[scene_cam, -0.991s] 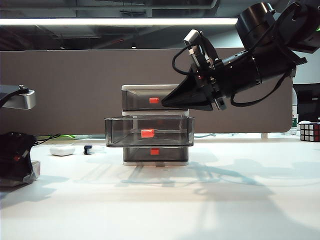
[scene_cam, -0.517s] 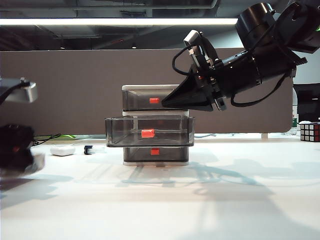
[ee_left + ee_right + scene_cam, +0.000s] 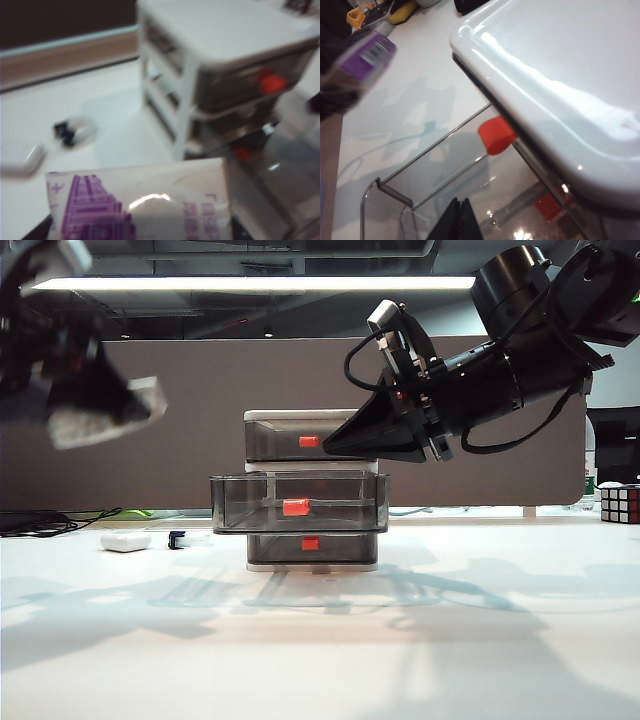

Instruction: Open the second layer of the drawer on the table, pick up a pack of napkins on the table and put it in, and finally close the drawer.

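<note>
The drawer (image 3: 310, 490), a white cabinet with three smoky grey tiers, stands mid-table. Its second layer (image 3: 298, 502) is pulled out towards the camera, red-orange handle in front. High at the left, blurred, my left gripper (image 3: 85, 400) is shut on the pack of napkins (image 3: 122, 412). In the left wrist view the pack (image 3: 140, 205) with its purple print fills the space between the dark fingers (image 3: 39, 231), with the drawer (image 3: 215, 65) beyond. My right gripper (image 3: 335, 445) hovers shut before the top tier, its tips (image 3: 460, 220) over the open second layer (image 3: 420, 190).
A small rounded white case (image 3: 124, 540) and a little dark object (image 3: 176, 538) lie on the table (image 3: 320, 640) left of the drawer. A Rubik's cube (image 3: 619, 503) sits at the far right. A brown partition (image 3: 180, 440) closes the back.
My left gripper has risen from the table at the lower left to high at the left, carrying the pack of napkins. The right arm and the drawer have not moved.
</note>
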`<state>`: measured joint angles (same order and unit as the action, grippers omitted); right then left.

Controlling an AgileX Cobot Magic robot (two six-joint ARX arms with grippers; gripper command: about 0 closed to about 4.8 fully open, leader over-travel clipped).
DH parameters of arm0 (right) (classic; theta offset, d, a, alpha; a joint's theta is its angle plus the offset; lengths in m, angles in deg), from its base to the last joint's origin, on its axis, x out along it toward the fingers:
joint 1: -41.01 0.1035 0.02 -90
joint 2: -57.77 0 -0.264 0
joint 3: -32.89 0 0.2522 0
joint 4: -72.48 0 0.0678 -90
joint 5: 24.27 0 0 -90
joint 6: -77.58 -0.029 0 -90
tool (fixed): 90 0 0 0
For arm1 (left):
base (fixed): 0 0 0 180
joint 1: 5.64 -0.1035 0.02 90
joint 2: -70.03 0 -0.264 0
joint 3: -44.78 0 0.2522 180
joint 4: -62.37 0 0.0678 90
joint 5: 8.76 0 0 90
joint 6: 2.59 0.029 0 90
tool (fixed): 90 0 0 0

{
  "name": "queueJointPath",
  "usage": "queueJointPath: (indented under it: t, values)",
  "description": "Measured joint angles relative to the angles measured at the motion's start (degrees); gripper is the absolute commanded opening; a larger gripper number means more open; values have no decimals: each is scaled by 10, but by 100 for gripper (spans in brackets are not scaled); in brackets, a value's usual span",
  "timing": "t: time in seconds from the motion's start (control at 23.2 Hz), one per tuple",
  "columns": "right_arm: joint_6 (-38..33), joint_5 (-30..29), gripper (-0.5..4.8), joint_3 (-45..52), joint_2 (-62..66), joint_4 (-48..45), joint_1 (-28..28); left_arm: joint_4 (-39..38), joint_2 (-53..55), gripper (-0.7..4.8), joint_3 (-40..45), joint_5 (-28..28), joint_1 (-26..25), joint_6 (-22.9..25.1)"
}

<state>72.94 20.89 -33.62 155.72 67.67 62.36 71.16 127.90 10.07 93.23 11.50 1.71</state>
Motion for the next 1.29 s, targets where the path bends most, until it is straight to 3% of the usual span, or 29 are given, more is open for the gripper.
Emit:
queueJointPath:
  t: [0.09,0.26,0.39,0.65,0.82,1.03,1.29]
  values:
    - [0,0,-5,0,0,-5,0,0,-3,343,-17,34,3,-1]
    - [-8,0,-5,0,0,-18,0,-1,7,343,-35,41,29,-1]
    - [-23,0,-5,0,-6,-34,0,0,66,343,-73,42,89,0]
    - [-25,0,-5,-1,-39,-35,-4,0,181,343,-141,17,159,16]
    - [-25,-1,-5,-1,-65,-34,-16,0,236,353,-172,8,167,23]
    - [-25,-2,-5,-1,-80,-34,-16,-1,264,464,-184,22,172,24]
    - [-25,-2,-5,-1,-80,-30,-16,4,261,458,-184,19,173,24]
